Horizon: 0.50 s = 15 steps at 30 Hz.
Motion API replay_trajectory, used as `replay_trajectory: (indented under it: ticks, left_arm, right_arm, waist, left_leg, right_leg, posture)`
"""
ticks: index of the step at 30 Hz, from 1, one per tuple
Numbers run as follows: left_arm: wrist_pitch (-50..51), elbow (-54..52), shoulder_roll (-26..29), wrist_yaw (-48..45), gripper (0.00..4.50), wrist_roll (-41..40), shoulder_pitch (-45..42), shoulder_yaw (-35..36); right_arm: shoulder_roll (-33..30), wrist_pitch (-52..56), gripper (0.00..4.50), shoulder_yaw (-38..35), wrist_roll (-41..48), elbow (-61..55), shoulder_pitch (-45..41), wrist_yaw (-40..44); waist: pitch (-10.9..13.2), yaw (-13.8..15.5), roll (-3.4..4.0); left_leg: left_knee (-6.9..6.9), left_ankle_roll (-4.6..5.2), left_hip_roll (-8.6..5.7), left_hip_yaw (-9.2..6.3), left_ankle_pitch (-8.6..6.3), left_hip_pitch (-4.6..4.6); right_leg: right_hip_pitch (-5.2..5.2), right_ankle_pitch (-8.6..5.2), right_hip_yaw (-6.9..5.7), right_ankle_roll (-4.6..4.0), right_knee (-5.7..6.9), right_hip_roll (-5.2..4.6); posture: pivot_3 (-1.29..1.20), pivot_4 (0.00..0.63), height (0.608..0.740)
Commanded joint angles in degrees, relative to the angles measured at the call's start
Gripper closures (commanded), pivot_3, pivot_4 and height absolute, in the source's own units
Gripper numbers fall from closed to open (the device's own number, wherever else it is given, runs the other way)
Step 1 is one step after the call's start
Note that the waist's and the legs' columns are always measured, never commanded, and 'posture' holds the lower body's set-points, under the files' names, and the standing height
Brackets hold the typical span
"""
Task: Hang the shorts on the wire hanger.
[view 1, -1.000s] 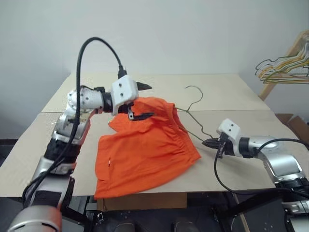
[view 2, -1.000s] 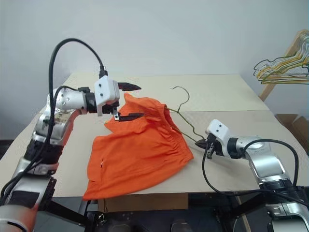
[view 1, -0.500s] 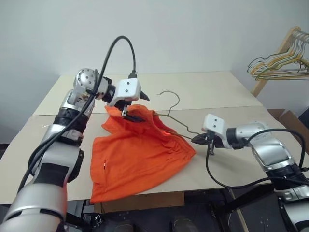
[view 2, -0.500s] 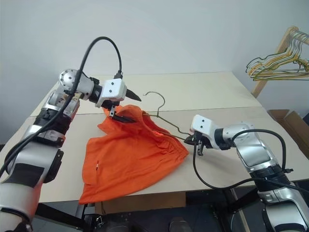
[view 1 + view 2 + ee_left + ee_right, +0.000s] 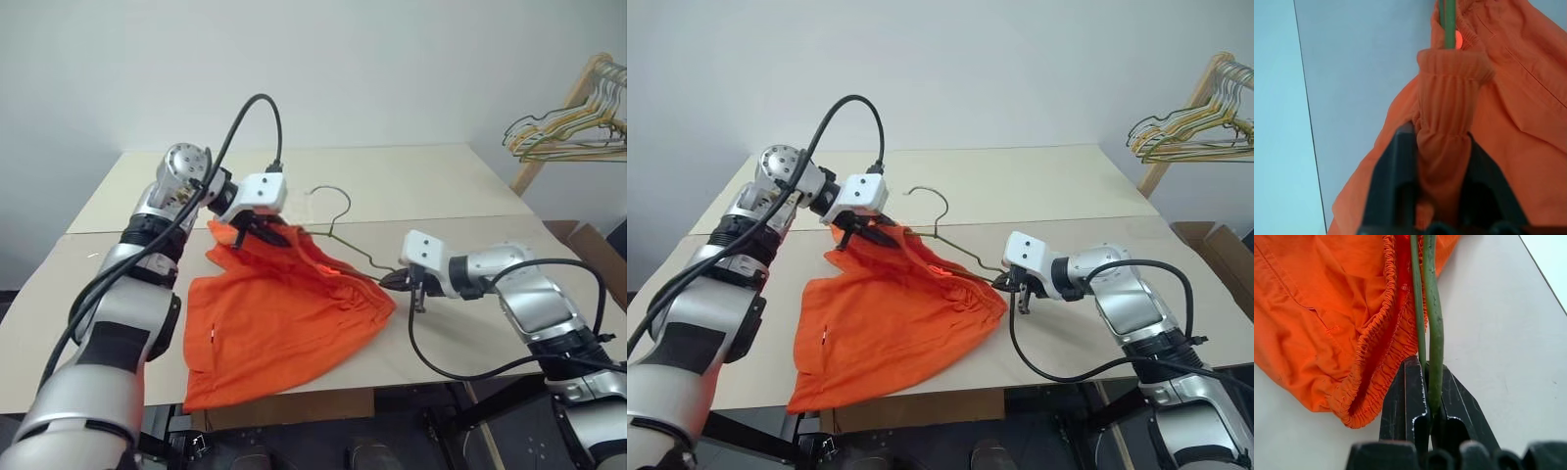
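Observation:
The orange shorts (image 5: 279,318) lie spread on the table, waistband toward the right. My left gripper (image 5: 263,231) is at their far upper corner, shut on a bunched fold of the elastic waistband (image 5: 1449,98). The thin dark wire hanger (image 5: 358,255) slants from its hook (image 5: 338,196) down to my right gripper (image 5: 388,281), which is shut on its wires (image 5: 1432,308) beside the waistband edge. Part of the hanger's body runs inside the waistband and is hidden by fabric.
A wooden rack with a bunch of yellow-green wire hangers (image 5: 568,127) stands at the far right, off the table. The pale table (image 5: 460,181) has bare surface behind and to the right of the shorts. A cardboard box (image 5: 588,245) sits beyond the right edge.
My left gripper dropped from open above the shorts onto their far waistband corner and closed on it. My right gripper carried the hanger a little to the left, deeper toward the shorts.

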Motion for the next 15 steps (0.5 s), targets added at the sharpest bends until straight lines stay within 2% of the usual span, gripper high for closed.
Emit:
replay_trajectory:
  ticks: [1,7,11,15]
  left_arm:
    - [-1.2,-0.2,-0.2,1.2,4.49,0.7,-1.0,0.8]
    - [-3.6,-1.4,0.7,3.1,4.49,2.1,-0.4,0.6]
    - [-4.3,-3.2,2.5,1.7,4.50,1.2,0.0,1.7]
    - [-4.2,-5.0,5.1,1.6,4.50,0.8,0.9,2.6]
  right_arm:
    - [1.0,1.2,4.50,-2.4,0.7,-2.3,-2.0,-1.9]
    - [3.1,-5.1,4.50,-4.0,0.7,-2.7,0.1,-4.9]
    - [2.1,-6.4,3.37,-4.3,0.3,-3.6,2.7,-5.5]
    - [1.1,-2.3,2.05,-11.2,4.3,-4.8,5.9,-6.9]
  waist:
    - [0.0,-0.1,0.00]
    - [0.0,-0.7,0.00]
    - [0.0,-1.1,0.00]
    - [0.0,-1.2,0.00]
  left_leg:
    - [0.00,0.00,0.00,-0.01,0.00,0.00]
    - [0.00,0.00,0.00,-0.04,0.00,-0.02]
    - [0.00,0.00,-0.02,-0.06,0.00,-0.03]
    - [0.00,0.00,-0.01,-0.10,0.00,-0.04]
  right_leg:
    - [0.00,0.00,0.00,0.00,0.01,0.00]
    - [-0.02,0.00,-0.01,0.00,0.03,0.00]
    - [-0.02,0.00,-0.01,0.00,0.04,-0.01]
    - [-0.02,0.00,-0.04,0.01,0.04,-0.01]
  posture:
    - [-0.11,0.000,0.740]
    - [-0.10,0.000,0.740]
    - [-0.09,0.000,0.740]
    - [-0.09,0.000,0.740]
